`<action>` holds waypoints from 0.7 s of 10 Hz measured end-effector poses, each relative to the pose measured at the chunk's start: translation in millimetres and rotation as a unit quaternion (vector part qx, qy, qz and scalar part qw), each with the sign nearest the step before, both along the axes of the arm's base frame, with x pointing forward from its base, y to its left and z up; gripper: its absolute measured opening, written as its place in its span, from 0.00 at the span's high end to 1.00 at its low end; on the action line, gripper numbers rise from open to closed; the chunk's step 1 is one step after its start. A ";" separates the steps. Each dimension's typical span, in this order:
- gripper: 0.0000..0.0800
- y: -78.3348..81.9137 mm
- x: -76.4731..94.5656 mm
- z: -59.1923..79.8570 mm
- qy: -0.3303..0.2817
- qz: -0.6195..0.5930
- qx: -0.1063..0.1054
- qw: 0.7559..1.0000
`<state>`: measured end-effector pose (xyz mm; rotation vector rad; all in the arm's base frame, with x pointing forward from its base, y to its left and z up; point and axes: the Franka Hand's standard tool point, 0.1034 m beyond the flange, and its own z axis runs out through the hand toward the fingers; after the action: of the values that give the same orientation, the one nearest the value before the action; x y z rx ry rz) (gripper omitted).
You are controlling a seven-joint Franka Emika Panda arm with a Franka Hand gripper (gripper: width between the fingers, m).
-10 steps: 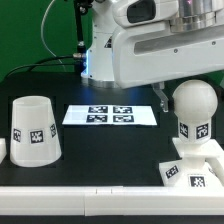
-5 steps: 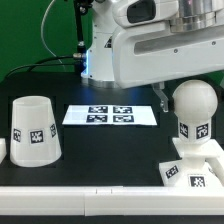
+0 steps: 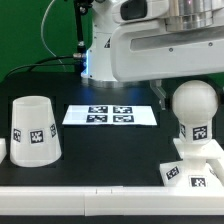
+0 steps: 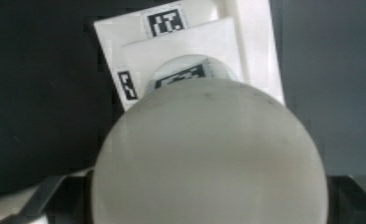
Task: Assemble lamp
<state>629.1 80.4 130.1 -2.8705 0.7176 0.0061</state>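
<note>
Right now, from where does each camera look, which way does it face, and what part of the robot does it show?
Exterior view: off the arm, near the table edge, facing across it at the shade, the marker board and the bulb standing on the base; the white arm fills the background.
Wrist view: on the wrist, looking down the bulb from very close; dark fingers show on either side of it.
Shared: both views show the bulb and the tagged base.

The arm (image 3: 150,45) is clad in white rounded shells (1 dark grey panel is set near the top). A blue light (image 3: 88,68) is seen near its base; the gripper (image 4: 183,205) is fitted with dark fingers (image 4: 27,200).
</note>
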 end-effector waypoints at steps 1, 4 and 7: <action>0.29 -3.7 1.5 -1.2 0.003 -0.073 0.008 0.997; 0.29 -2.8 -0.5 -0.3 0.023 -0.159 0.011 0.987; 0.29 -3.8 -2.0 -1.5 0.051 -0.287 0.019 0.957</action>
<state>627.2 76.6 128.6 -2.5301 1.5199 0.0882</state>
